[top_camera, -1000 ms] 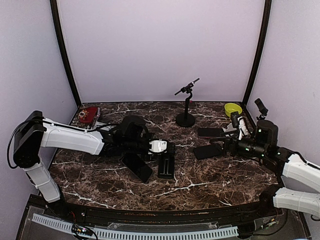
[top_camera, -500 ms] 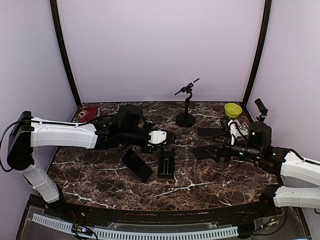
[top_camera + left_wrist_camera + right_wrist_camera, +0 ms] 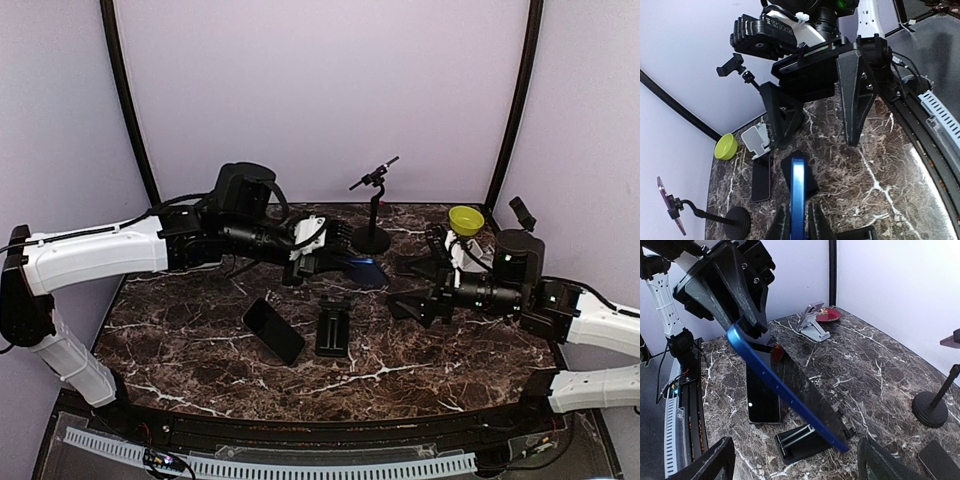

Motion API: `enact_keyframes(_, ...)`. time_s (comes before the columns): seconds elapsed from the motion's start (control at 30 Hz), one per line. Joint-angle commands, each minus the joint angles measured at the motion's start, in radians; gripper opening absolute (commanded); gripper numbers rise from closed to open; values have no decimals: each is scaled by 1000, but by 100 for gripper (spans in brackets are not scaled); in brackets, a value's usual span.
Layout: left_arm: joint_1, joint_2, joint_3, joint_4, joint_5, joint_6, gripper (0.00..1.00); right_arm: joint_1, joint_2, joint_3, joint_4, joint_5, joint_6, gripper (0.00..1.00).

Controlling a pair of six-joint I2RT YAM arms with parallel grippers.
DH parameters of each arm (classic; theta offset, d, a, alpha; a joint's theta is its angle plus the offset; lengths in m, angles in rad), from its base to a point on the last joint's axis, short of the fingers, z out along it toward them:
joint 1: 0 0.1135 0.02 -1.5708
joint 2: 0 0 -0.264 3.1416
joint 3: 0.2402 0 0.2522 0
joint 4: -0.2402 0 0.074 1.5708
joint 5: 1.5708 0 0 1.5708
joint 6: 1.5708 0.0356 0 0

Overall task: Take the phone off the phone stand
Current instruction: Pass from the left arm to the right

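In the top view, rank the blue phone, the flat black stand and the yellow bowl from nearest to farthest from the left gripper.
1. Blue phone, clamped in the left gripper.
2. Stand, on the table toward the arm bases.
3. Bowl, at the back right.

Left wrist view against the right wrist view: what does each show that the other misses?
Only the left wrist view shows the yellow bowl and the right arm head-on. Only the right wrist view shows the red dish and the left arm. Both show the blue phone, edge-on in the left view and along its length in the right, and the tripod base.
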Motion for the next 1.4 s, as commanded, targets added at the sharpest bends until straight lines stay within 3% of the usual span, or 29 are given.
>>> enact_keyframes(0.0,-7,2,105,-98,137,-80,0,45,40,81,-67,18,-73,84)
enact_keyframes(0.17,-9,14,135,-113,202,-126,0,93,73,121,-124,78,-128,82)
enact_keyframes(0.33,-9,52,192,-162,253,-167,0,132,90,146,-140,94,-149,72)
enact_keyframes(0.63,-9,113,258,-202,327,-227,0,160,107,169,-137,65,-159,30)
enact_keyframes(0.77,-7,113,257,-178,332,-254,0,162,106,160,-105,51,-133,0)
enact_keyframes(0.87,4,101,244,-136,339,-291,2,162,94,149,-72,51,-105,0)
enact_keyframes(0.93,15,88,223,-91,353,-342,16,161,77,138,-40,57,-85,0)
enact_keyframes(1.0,29,69,188,-22,368,-397,38,161,58,128,-11,59,-71,0)
enact_keyframes(1.07,40,42,143,49,377,-442,47,161,41,120,21,59,-57,0)
enact_keyframes(1.17,54,8,75,151,377,-501,52,159,8,96,89,64,-30,0)
enact_keyframes(1.37,59,-15,-50,413,392,-674,52,145,-80,27,286,85,5,0)
